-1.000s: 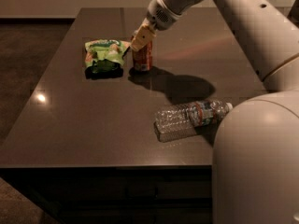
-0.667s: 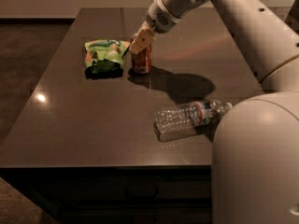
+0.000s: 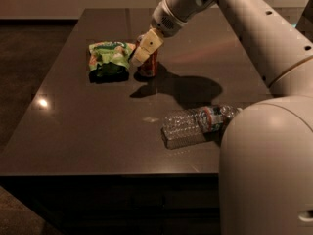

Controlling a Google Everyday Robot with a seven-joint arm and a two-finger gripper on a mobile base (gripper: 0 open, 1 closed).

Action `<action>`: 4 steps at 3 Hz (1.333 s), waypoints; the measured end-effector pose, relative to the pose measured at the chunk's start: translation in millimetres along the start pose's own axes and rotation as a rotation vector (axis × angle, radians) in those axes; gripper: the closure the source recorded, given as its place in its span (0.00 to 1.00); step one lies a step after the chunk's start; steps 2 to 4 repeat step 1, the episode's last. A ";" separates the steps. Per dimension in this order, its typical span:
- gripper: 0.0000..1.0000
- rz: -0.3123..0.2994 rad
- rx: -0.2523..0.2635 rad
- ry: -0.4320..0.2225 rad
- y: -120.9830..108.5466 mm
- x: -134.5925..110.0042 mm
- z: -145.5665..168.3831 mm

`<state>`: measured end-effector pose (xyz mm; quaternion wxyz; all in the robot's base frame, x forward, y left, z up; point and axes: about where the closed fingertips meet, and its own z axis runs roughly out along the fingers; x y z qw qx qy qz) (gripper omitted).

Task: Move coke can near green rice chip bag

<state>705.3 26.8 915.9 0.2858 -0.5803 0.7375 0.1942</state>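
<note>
One coke can (image 3: 149,67), one green rice chip bag (image 3: 108,58), one clear plastic bottle (image 3: 195,125) and one tool (image 3: 141,54) are in view on or above the dark surface (image 3: 88,136).

Check the positions:
1. The coke can stands upright at the far middle of the surface, just beside the right edge of the green rice chip bag. You cannot tell whether the two touch.
2. The green rice chip bag lies flat to the left of the can, with its dark green part towards the near side.
3. The bottle lies on its side near the front right edge, well apart from the can and the bag.
4. The tool hangs from the arm (image 3: 230,13) over the top left of the can and overlaps its upper rim. The tool is open, not clenched on the can.

Compare with the view one second ago: the tool tip sits slightly lower and further left. The can, the bag and the bottle keep the same places.
</note>
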 end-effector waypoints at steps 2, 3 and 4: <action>0.00 0.000 0.000 0.000 0.0 0.0 0.1; 0.00 0.000 0.000 0.000 0.0 0.0 0.1; 0.00 0.000 0.000 0.000 0.0 0.0 0.1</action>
